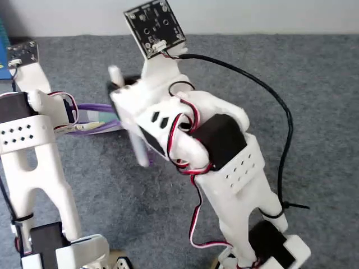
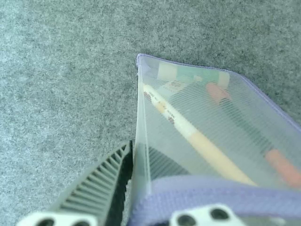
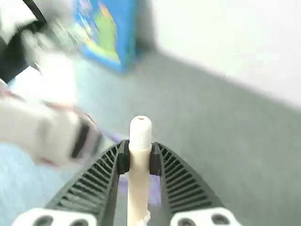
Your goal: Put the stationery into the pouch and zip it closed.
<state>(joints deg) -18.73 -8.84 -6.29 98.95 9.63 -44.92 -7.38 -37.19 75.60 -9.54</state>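
Two end effectors divide the job. The left end effector is clamped on the purple-trimmed zipper edge of the pouch, probably to steady its mouth for loading. The pouch is held above the grey table between the arms, with a yellow pencil and other stationery visible through its mesh. The right end effector is closed around a white pen, held above the table near the pouch and gripped partway along the barrel, likely so the free end can be steered into the opening.
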